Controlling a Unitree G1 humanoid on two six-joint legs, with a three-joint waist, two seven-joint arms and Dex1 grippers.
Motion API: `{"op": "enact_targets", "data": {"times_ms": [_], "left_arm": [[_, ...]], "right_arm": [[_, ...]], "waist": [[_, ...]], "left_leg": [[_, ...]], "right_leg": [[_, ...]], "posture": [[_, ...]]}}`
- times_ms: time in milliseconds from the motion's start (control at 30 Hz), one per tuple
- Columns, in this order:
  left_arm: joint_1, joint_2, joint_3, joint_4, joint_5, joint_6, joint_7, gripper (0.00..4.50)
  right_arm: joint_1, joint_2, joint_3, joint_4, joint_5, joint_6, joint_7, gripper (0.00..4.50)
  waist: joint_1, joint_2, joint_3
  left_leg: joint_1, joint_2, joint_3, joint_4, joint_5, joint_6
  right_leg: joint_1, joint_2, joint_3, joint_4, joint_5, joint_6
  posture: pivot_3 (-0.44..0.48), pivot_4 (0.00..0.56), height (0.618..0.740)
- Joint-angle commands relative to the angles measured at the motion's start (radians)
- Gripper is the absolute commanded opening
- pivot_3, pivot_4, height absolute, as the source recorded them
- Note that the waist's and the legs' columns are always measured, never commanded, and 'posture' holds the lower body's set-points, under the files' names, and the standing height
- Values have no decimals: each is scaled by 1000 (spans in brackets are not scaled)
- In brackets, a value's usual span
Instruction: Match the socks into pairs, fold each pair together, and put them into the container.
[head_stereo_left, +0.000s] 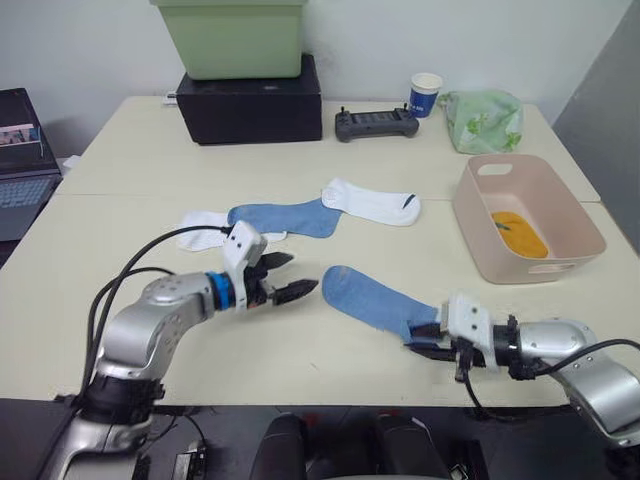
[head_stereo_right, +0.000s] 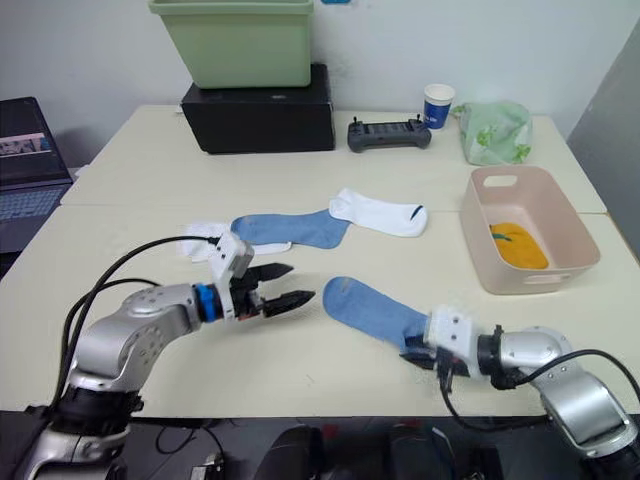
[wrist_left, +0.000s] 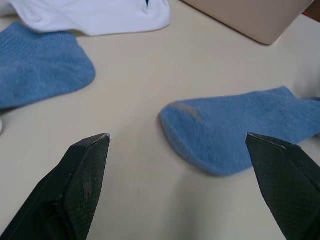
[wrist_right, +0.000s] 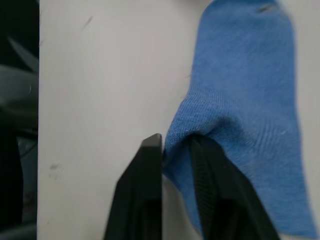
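Cream tabletop (head_stereo_left: 300, 350) carried the work. At its near edge the right gripper (head_stereo_left: 425, 335) was pinched shut on the cuff end of a light blue sock (head_stereo_left: 375, 298) lying flat. Spread wide, the left gripper (head_stereo_left: 290, 277) hovered near that sock's toe. Farther back lay another blue sock (head_stereo_left: 285, 217) between two white socks (head_stereo_left: 375, 203). On the right, the pink tub (head_stereo_left: 480, 235) held mustard-orange socks (head_stereo_left: 518, 234).

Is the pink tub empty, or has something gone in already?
Not empty. An orange sock bundle lies on the floor of the pink tub. Whether it is one sock or a folded pair cannot be told.
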Motion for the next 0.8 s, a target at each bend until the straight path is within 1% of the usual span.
{"op": "enact_targets", "data": {"times_ms": [33,67,133,167,233,400,533,567,733,800], "left_arm": [[-30,-12,-49,40,52,-52,-18,4500],[-37,-18,-56,50,60,-59,-20,4500],[-54,-41,-73,83,78,-77,-13,4097],[-60,-49,-79,97,87,-85,-12,3850],[-61,-60,-103,114,113,-104,-18,3208],[-72,-86,-141,157,165,-133,-16,1522],[-79,-97,-145,176,184,-142,-22,183],[-80,-100,-141,174,182,-141,-25,7],[-75,-104,-126,164,176,-139,-38,7],[-66,-103,-116,149,172,-129,-33,0]], "right_arm": [[-13,-23,-114,-38,125,87,7,2417],[-13,-23,-133,-36,143,105,-2,2726],[-1,-36,-182,-25,203,169,-4,3454],[3,-40,-196,-20,212,182,-7,3467],[14,-37,-193,4,185,181,-38,3467],[56,-8,-113,55,85,147,-124,3467],[72,2,-75,84,37,119,-152,3467],[77,5,-78,87,40,122,-154,3467],[100,9,-99,85,75,133,-146,3467],[102,17,-108,77,88,138,-154,3074]], "waist": [[0,0,0],[-1,0,0],[-1,0,0],[0,0,0],[0,0,0],[-1,0,0],[-1,0,0],[-1,0,0],[0,0,0],[0,0,0]], "left_leg": [[0,0,0,0,0,0],[0,0,0,0,0,0],[0,1,0,0,0,0],[0,1,-1,0,0,0],[0,1,0,0,0,0],[0,1,0,0,0,0],[0,1,0,0,0,0],[0,1,0,0,0,0],[0,0,0,0,0,0],[0,0,0,0,0,0]], "right_leg": [[0,0,0,0,0,0],[0,0,0,-1,0,0],[0,0,1,-1,0,0],[0,-1,0,-1,0,0],[0,-1,0,0,0,0],[0,0,1,0,0,0],[0,0,1,0,0,0],[0,0,1,0,0,0],[0,0,1,0,0,0],[0,0,0,0,0,0]], "posture": [[0,150,740],[0,150,740],[0,150,740],[0,150,740],[0,150,740],[0,150,740],[0,150,740],[0,150,740],[0,150,740],[0,150,740]]}}
